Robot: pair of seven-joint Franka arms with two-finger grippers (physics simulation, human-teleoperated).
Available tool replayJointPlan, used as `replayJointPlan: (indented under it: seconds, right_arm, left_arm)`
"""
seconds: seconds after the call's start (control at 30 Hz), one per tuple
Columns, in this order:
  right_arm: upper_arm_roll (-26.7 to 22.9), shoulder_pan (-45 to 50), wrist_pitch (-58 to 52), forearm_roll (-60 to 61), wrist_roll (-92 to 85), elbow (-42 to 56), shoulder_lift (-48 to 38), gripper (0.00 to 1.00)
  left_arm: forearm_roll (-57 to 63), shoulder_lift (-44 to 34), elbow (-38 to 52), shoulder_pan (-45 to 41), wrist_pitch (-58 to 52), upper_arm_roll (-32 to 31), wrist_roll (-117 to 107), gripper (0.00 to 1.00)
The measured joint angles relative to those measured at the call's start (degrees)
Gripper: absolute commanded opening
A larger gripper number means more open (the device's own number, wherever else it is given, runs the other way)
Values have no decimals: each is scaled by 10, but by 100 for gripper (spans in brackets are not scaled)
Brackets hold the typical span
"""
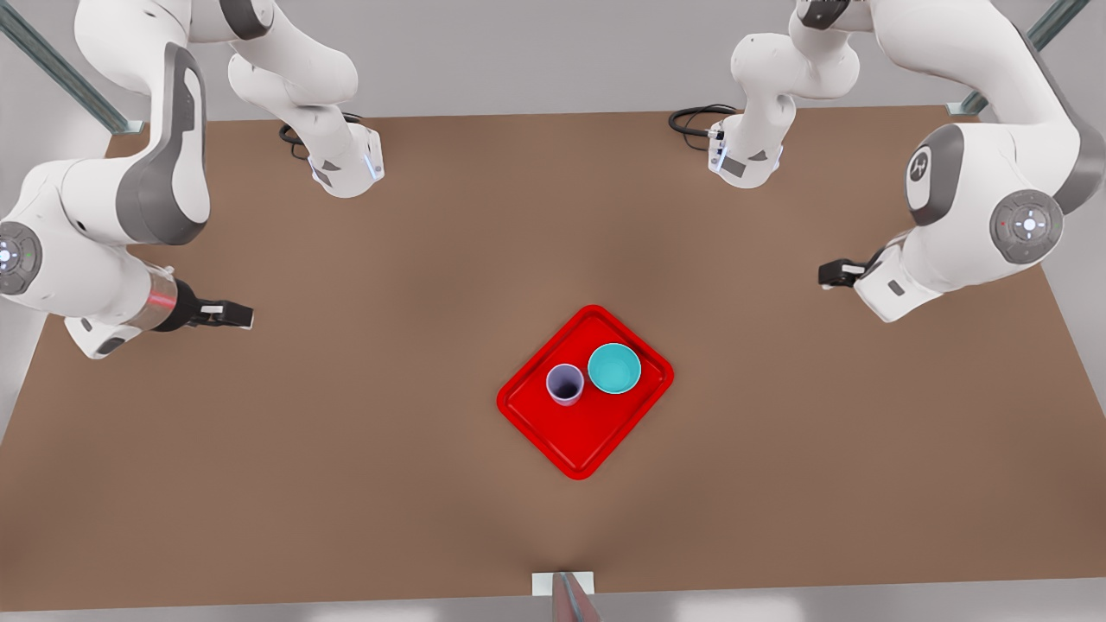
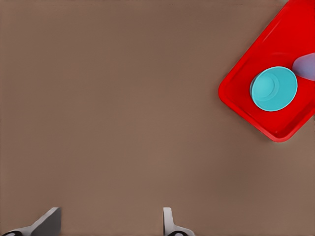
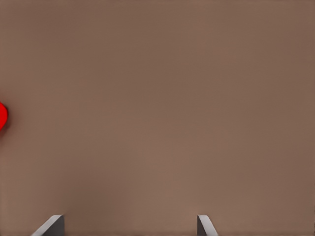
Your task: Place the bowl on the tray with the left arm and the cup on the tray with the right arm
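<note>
Well, both pieces are sitting on the tray (image 1: 579, 439) right now: the bowl (image 1: 614, 368) rests upright toward the tray's corner on the front view's right, and the cup (image 1: 565, 384) stands upright just beside it on the front view's left, so close that whether they touch is hard to call. The tray lies at an angle on the brown table (image 1: 346, 466), about midway between the two arms. Over on the front view's right, the left gripper (image 1: 831, 275) hangs above bare table, well apart from the tray. From its wrist camera the gripper (image 2: 108, 223) has its fingers (image 2: 47, 222) spread wide with nothing between them, and the bowl (image 2: 273, 88) shows on the tray (image 2: 238, 86), the cup (image 2: 306, 66) peeking in past it at the picture's edge. Across on the front view's left, the right gripper (image 1: 238, 314) is also well clear of the tray, above open table. Its wrist camera shows the gripper (image 3: 128, 226) with its fingers (image 3: 51, 226) parted and empty, brown tabletop beneath, and just a sliver of the tray (image 3: 2, 115) at the picture's border.
</note>
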Motion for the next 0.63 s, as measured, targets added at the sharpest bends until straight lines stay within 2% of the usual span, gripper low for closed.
replayJointPlan:
  seconds: [0.17,0.3,0.63]
  right_arm:
    - [17,-11,14,1,-1,-1,4,100]
    - [22,-12,24,-18,3,-4,0,100]
    - [33,-26,19,-14,-3,20,4,100]
  left_arm:
    - [1,0,17,1,-6,0,-1,100]
    - [3,-31,-17,12,20,-5,1,100]
    - [3,-9,-11,10,20,-4,0,100]
